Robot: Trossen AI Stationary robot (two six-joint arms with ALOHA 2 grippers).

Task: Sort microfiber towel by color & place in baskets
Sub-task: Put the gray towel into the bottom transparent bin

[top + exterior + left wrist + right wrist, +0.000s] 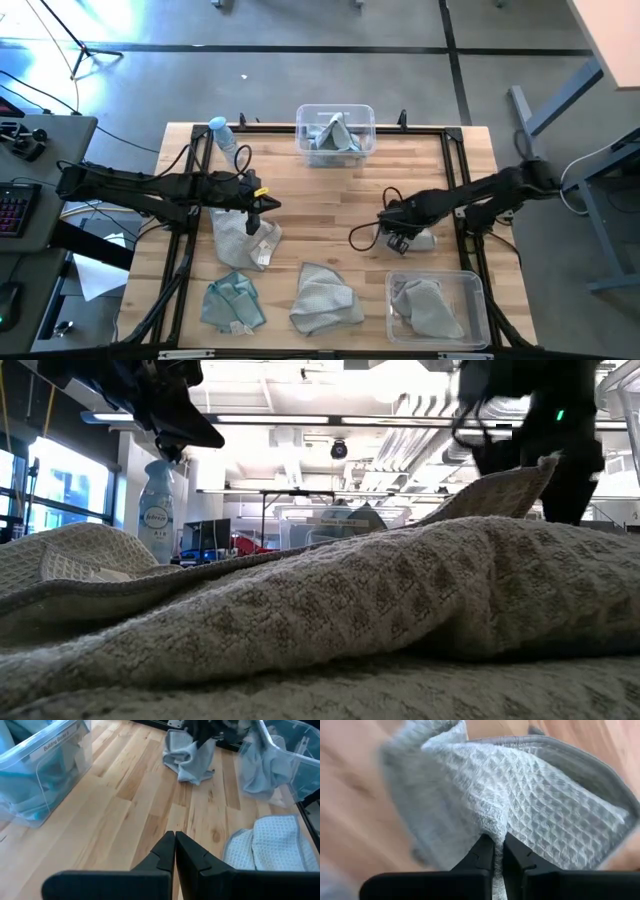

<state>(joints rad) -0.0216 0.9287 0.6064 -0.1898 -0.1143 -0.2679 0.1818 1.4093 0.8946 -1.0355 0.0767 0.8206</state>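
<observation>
Several microfiber towels lie on the wooden table. My right gripper (400, 237) is shut on a pale grey one (424, 238) near the right edge. Other grey ones lie at centre-left (245, 242) and near the front (325, 298), and a teal one (232, 303) lies at the front left. The far basket (366, 112) holds teal cloth. The near-right basket (476, 285) holds a grey towel (428, 310). My left gripper (174, 842) hangs shut over bare wood beside the centre-left towel, with nothing in it. My right gripper pinches a raised fold of the grey waffle-weave towel (495, 822) between its two fingers. The fingers come from above, pointing down. The rest of the towel (190, 757) lies bunched on the table under the gripper.
A light-blue air-freshener bottle with a blue cap (222, 133) stands at the far left by the table frame. Bare wood (320, 200) spans the middle between the two arms. In the low view the front grey towel (350, 610) fills the foreground.
</observation>
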